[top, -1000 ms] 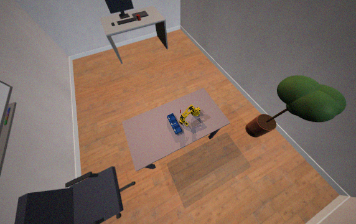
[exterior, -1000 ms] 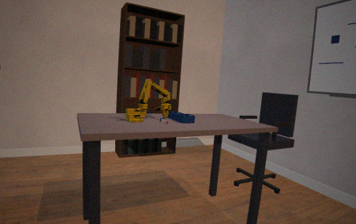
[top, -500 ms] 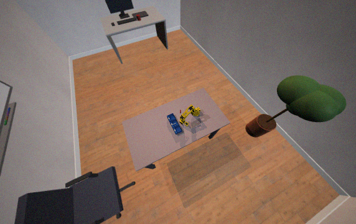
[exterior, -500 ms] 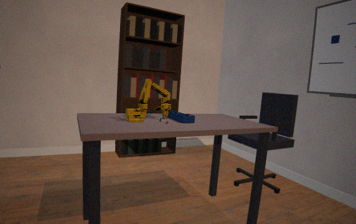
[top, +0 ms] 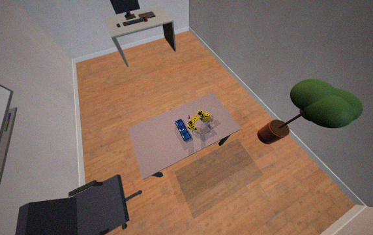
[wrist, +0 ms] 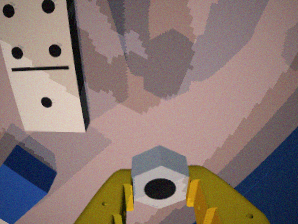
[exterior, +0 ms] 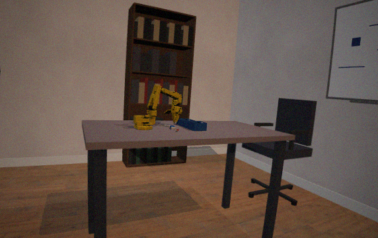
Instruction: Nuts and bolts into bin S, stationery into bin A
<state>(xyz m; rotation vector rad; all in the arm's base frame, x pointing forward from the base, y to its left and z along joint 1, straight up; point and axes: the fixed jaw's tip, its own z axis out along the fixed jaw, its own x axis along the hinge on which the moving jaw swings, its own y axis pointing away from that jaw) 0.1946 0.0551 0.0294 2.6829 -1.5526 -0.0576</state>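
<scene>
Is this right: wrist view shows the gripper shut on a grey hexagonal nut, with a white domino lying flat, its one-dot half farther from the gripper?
No: the wrist view shows the white domino's one-dot half nearer the gripper.

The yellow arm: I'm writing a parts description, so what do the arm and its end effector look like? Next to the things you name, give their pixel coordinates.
The arm (top: 193, 120) (exterior: 156, 96) is yellow, built of blocky segments with dark parts at the joints. The end effector (exterior: 172, 119) (wrist: 160, 194) is yellow too, with tapering jaws, small round marks on them and brighter orange-yellow pads (wrist: 194, 193) inside.
</scene>
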